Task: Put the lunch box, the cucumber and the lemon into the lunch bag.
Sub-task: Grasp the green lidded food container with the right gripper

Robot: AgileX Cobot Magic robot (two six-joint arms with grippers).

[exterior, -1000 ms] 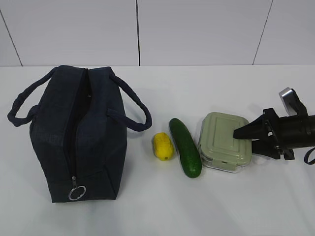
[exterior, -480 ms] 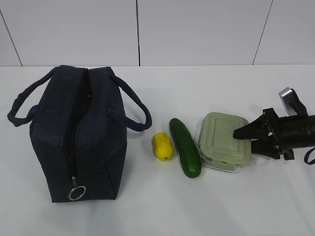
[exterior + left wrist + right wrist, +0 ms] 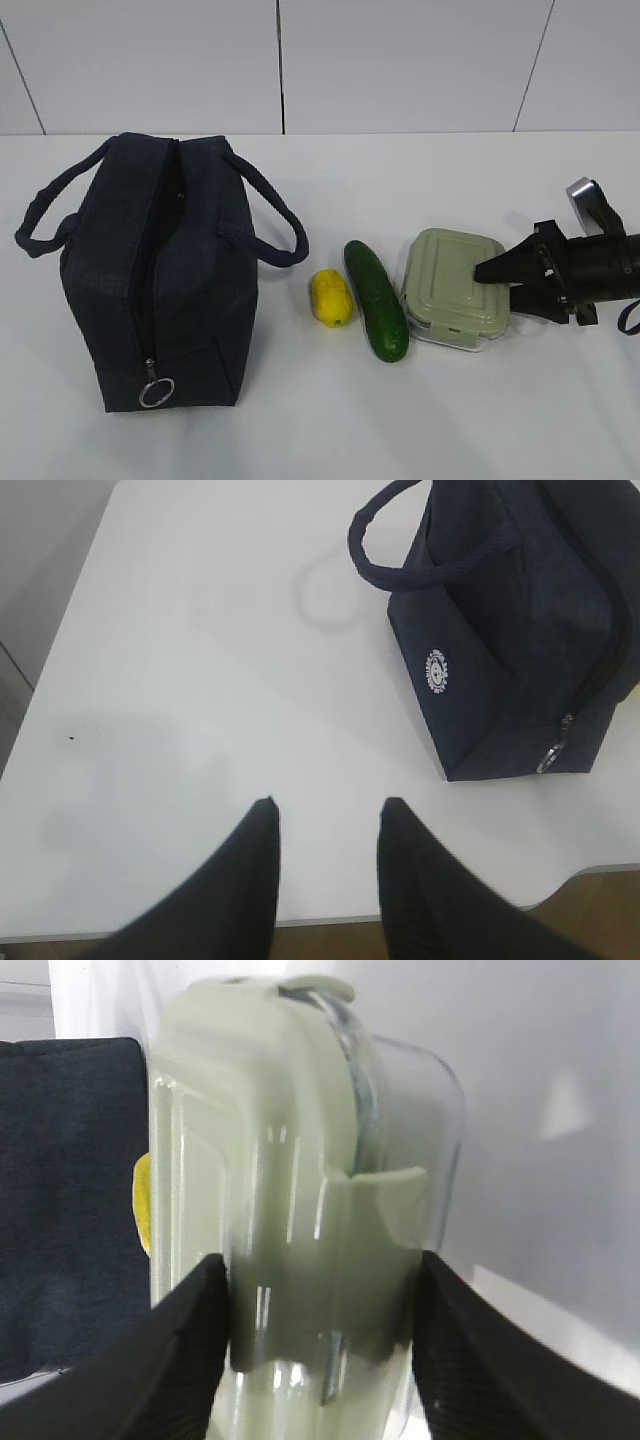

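The lunch box [image 3: 450, 285], clear with a sage-green lid, rests on the table at the right. My right gripper [image 3: 497, 285] comes in from the right and is shut on its right end. In the right wrist view the two fingers press the lunch box [image 3: 290, 1190] on both sides, around the right gripper [image 3: 322, 1260]. The dark green cucumber [image 3: 376, 300] lies just left of the box, and the yellow lemon [image 3: 331, 297] lies left of that. The navy lunch bag [image 3: 160, 270] stands at the left with its top zipper open. My left gripper [image 3: 328, 805] hangs open and empty near the table's front edge.
The bag's metal ring pull [image 3: 157, 392] hangs at its near end, and its loop handles splay out to both sides. White table [image 3: 300, 430] runs to a pale wall behind. In the left wrist view the table's near edge [image 3: 330, 918] lies right under the fingers.
The lunch box has not shifted under the right gripper's fingers. Nothing else has moved.
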